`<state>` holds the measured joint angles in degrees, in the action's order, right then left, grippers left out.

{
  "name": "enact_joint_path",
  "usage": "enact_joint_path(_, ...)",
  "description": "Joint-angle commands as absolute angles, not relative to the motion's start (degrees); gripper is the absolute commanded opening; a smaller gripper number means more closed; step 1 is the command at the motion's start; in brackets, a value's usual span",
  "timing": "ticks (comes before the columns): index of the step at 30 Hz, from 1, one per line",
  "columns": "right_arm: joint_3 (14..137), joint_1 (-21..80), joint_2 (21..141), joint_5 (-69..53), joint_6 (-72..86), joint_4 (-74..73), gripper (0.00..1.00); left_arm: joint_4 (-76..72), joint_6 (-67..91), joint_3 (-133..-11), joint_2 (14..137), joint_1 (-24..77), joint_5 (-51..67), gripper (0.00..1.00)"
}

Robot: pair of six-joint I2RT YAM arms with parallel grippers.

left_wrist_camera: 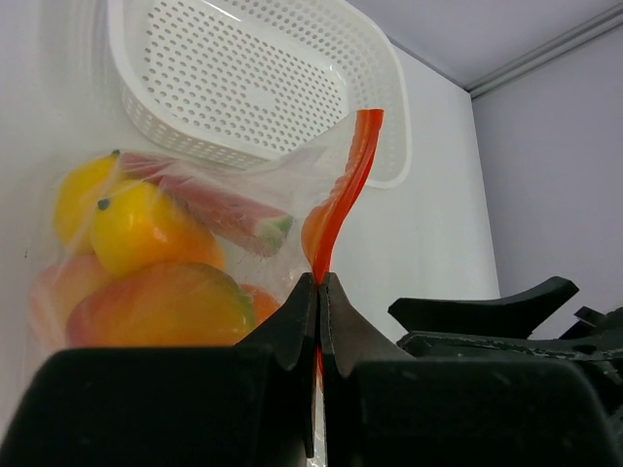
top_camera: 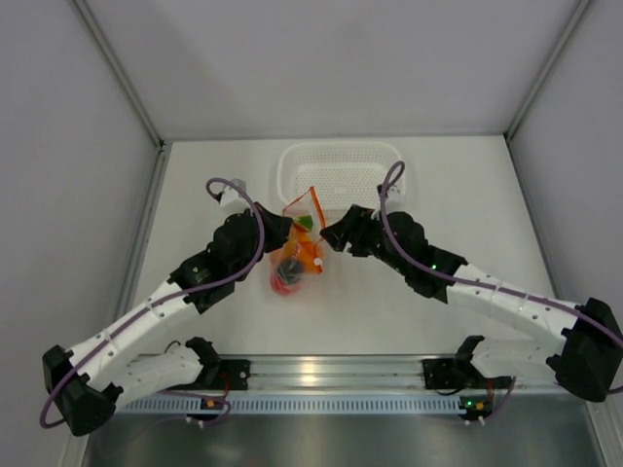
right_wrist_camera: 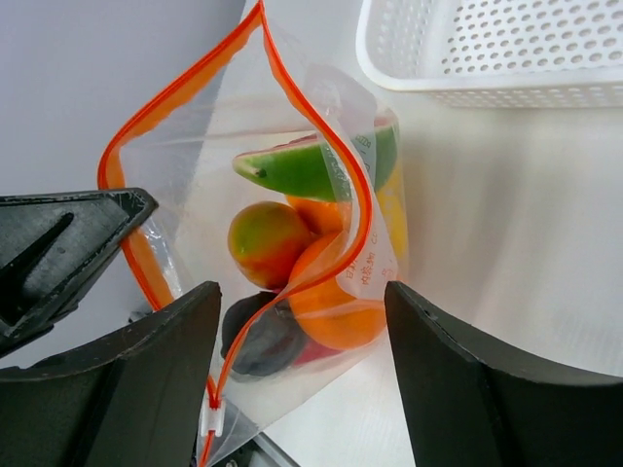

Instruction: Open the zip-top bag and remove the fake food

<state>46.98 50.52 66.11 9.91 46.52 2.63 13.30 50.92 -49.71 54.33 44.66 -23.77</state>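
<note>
from above: shows the zip-top bag (top_camera: 295, 255) on the table (top_camera: 458, 195), just in front of the white basket (top_camera: 338, 149), with the fake food (top_camera: 287, 277) bunched in its near end. puts the left gripper (top_camera: 284, 230) and the right gripper (top_camera: 327, 233) at the bag's far end, one on each side.

left wrist: shows the left gripper (left_wrist_camera: 318, 284) pinched together on the orange zip strip (left_wrist_camera: 348, 180), the strip curving upward from between the tips. catches yellow and red-orange fake food (left_wrist_camera: 146, 229) inside the clear plastic on the left, the basket (left_wrist_camera: 253, 88) behind.

right wrist: shows the right gripper (right_wrist_camera: 297, 297) with its fingers (right_wrist_camera: 175, 341) spread apart, straddling the near lip of the bag (right_wrist_camera: 368, 258); cannot tell any contact. shows the mouth spread into a wide loop of zip strip (right_wrist_camera: 165, 97), and inside it a green wedge, an orange piece, a red-green round piece and a dark one.
</note>
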Motion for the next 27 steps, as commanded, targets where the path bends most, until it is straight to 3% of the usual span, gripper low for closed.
enact_joint_path(1, 48.42, 50.63, 69.06, 11.69, 45.27, 2.9, 0.7, 8.26, 51.15, -49.4, 54.49, 44.82, -23.3, 0.0)
enact_joint_path(8, 54.4, 50.01, 80.23, 10.2, 44.12, 3.07, 0.72, 7.3, 51.77, -48.87, 54.67, 44.82, -22.59, 0.0)
enact_joint_path(11, 56.77, 49.57, 83.93, 9.75, 42.63, 1.85, 0.55, 7.21, 51.59, -48.52, 55.02, 44.82, -23.29, 0.0)
enact_joint_path(12, 56.69, 49.66, 84.28, 10.19, 41.84, 1.58, 0.43, 7.29, 51.24, -48.52, 55.28, 44.82, -23.73, 0.0)
enact_joint_path(14, 55.99, 49.57, 83.85, 13.07, 40.61, 0.18, 0.31, 8.87, 50.89, -48.87, 55.28, 44.82, -26.09, 0.0)
enact_joint_path(15, 54.94, 49.57, 83.5, 14.31, 39.04, 0.18, 0.16, 9.49, 50.8, -48.95, 55.28, 44.82, -26.97, 0.0)
enact_joint_path(18, 52.14, 48.0, 82.44, 16.08, 36.84, -3.33, 0.04, 10.46, 49.4, -49.31, 55.46, 44.82, -28.73, 0.0)
enact_joint_path(27, 42.46, 39.3, 75.77, 13.72, 30.42, -7.38, 0.02, 14.59, 44.83, -50.8, 53.35, 44.82, -35.68, 0.0)
